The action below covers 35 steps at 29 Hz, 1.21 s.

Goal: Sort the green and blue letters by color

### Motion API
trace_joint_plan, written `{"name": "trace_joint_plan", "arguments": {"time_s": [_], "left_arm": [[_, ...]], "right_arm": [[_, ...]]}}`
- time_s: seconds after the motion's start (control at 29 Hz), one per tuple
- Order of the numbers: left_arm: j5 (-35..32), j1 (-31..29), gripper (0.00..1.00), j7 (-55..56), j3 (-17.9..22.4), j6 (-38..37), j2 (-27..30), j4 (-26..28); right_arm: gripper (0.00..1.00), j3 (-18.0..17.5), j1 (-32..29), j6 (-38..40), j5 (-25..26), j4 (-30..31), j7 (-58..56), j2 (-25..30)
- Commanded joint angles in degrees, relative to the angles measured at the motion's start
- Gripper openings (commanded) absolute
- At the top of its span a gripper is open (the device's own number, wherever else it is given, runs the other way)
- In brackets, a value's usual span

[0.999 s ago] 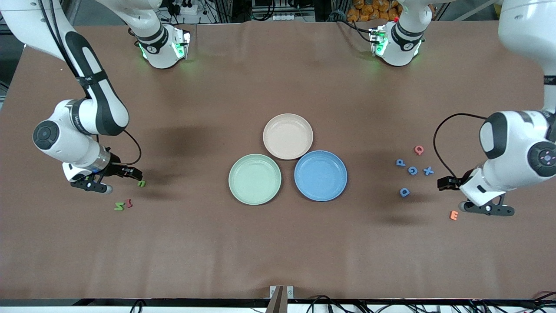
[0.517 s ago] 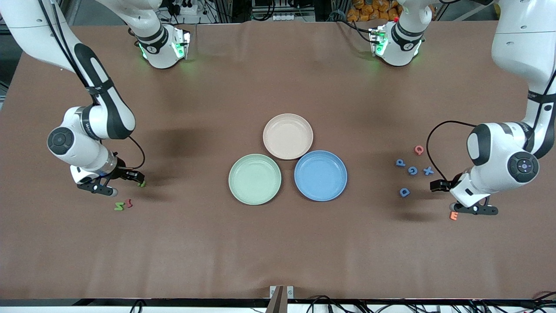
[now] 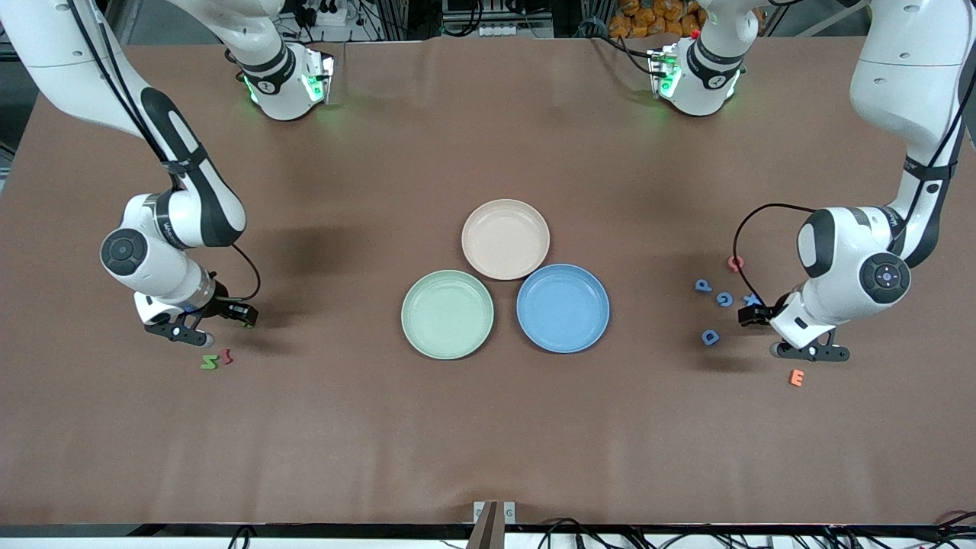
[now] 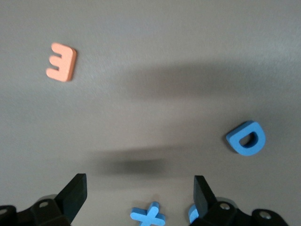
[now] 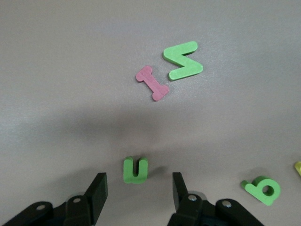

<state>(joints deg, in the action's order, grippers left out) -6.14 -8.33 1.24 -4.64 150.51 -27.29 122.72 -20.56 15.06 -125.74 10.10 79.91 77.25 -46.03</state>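
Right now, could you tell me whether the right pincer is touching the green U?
Apart. The right wrist view shows the right pincer open around the green U, which lies flat between its jaws with a clear gap on both sides.

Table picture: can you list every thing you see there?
plates: three; beige, green, blue; together, mid-table
blue letters: four; blue; left arm's end
red letter: one; red; beside them
orange E: one; orange; nearer the camera than them
green letters: three; green; right arm's end
pink I: one; pink; beside green Z
yellow piece: one; yellow; beside green letters
table: one; brown
left gripper: one; black; open, over blue X
right gripper: one; black; open around green U
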Motion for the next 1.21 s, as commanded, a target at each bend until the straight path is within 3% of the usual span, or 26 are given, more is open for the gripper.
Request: {"name": "trace_joint_plan", "arguments": {"time_s": [0.0,0.38,0.86,1.17], "left_arm": [[0.0,0.4,0.06,0.8,0.2,0.0,1.6,0.1],[-0.4,2.3,0.06,2.2,0.2,-3.9,3.1,-2.4],[-0.7,8.1,0.06,6.8,0.1,-6.8,6.8,-3.7],[-0.7,13.6,0.06,12.9,0.0,-11.0,10.4,-4.1]], "right_arm": [[1.0,-0.4,-3.4,5.9,0.2,0.8,-3.5,4.1],[1.0,2.1,-9.3,10.3,0.1,4.4,-3.2,11.3],[1.0,4.4,-17.8,9.9,0.4,8.2,-20.0,13.3],[1.0,6.9,-24.6,8.1,0.8,9.4,-20.8,13.3]]}}
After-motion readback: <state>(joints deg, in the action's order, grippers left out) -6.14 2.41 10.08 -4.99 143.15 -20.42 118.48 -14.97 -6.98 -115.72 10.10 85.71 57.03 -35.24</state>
